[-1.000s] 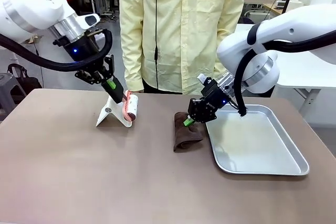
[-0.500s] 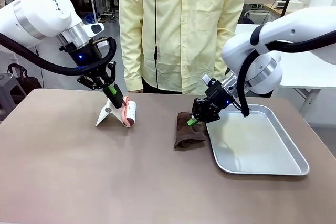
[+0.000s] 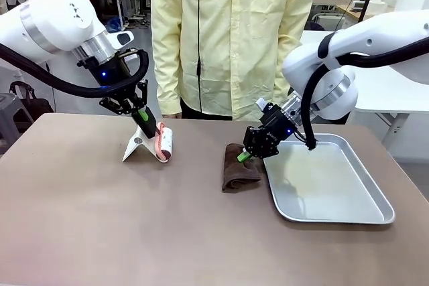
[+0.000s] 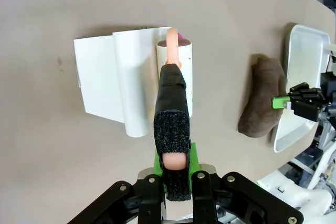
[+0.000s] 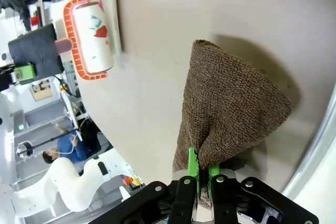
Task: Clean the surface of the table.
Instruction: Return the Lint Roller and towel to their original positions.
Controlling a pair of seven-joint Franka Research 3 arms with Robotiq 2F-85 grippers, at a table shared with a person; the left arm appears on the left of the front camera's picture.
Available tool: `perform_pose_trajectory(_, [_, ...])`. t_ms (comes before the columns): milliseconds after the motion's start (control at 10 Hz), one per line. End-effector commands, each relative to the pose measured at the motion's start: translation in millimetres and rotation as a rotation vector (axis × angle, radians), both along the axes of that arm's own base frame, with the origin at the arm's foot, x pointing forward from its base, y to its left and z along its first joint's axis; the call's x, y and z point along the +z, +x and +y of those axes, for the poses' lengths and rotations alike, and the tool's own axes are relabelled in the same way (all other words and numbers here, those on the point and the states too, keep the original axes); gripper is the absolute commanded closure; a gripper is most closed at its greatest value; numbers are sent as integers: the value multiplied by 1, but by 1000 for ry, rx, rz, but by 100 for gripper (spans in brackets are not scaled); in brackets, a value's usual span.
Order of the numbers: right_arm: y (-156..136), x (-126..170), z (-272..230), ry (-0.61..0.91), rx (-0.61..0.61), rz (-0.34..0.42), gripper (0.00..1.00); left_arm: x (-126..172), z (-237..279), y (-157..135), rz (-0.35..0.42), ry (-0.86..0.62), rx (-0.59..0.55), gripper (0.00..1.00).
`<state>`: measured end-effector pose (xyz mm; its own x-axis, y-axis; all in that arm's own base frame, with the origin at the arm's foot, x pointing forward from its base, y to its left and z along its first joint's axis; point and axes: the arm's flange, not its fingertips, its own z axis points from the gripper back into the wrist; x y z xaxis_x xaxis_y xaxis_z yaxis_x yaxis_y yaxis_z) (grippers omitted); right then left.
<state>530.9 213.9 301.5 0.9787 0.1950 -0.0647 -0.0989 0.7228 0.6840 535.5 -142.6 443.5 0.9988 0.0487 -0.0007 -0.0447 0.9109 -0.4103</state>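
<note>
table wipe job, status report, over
Left gripper shut on lint roller handle. Right gripper shut on brown cloth, cloth resting on table. Silver tray beside cloth, to the right.

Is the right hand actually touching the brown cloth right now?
Touching: in the right wrist view, the right hand has its green fingers pinched shut on an edge of the brown cloth.
</note>
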Motion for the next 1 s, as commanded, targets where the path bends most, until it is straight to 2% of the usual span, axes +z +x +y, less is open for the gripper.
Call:
perform_pose_trajectory(0, [3, 0, 2, 44, 14, -14, 93, -5, 1, 3, -9, 20, 7, 81])
perform_pose_trajectory(500, [4, -4, 0, 57, 34, -16, 93, -8, -1, 5, 2, 25, 22, 81])
perform_pose_trajectory(600, [4, -4, 0, 64, 24, -13, 74, -8, -2, 6, 13, 17, 21, 27])
perform_pose_trajectory(700, [4, -4, 0, 64, 30, -11, 35, -7, -1, 6, 8, 21, 24, 23])
perform_pose_trajectory(800, [4, -4, 0, 64, 30, -13, 15, -4, 0, 5, -5, 25, 32, 0])
perform_pose_trajectory(900, [4, -4, 0, 71, 30, -14, 30, -1, 2, 4, -12, 23, 41, 0])
